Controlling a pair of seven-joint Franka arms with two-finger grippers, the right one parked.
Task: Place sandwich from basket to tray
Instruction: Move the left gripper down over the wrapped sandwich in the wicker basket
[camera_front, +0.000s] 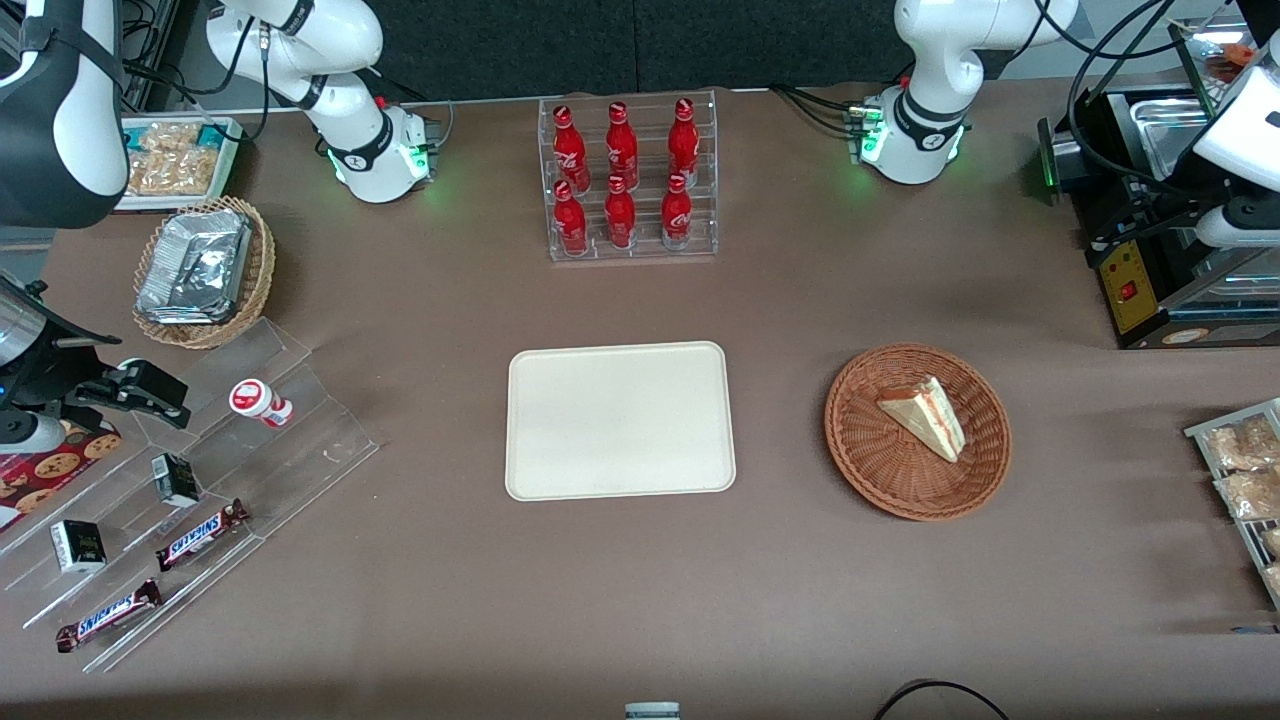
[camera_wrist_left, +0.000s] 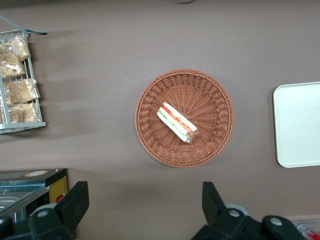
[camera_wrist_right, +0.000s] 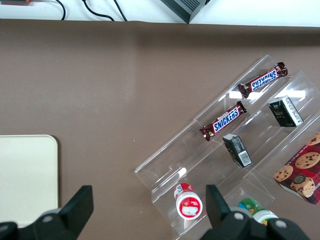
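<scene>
The sandwich (camera_front: 925, 415) is a white bread wedge with red and green filling. It lies in the round reddish-brown wicker basket (camera_front: 870, 470), toward the working arm's end of the table. The cream tray (camera_front: 620, 420) lies flat beside the basket at mid-table, with nothing on it. In the left wrist view the sandwich (camera_wrist_left: 176, 122) lies in the middle of the basket (camera_wrist_left: 210, 95), and the tray's edge (camera_wrist_left: 300, 125) shows. My left gripper (camera_wrist_left: 144, 202) is open and holds nothing. It hangs high above bare table, farther from the front camera than the basket.
A clear stand of red bottles (camera_front: 630, 180) stands farther back than the tray. A wire rack of bagged snacks (camera_front: 1245, 480) and a black machine (camera_front: 1150, 250) flank the basket at the working arm's end. An acrylic stepped stand (camera_front: 180, 480) and a tan foil-filled basket (camera_front: 200, 270) lie toward the parked arm's end.
</scene>
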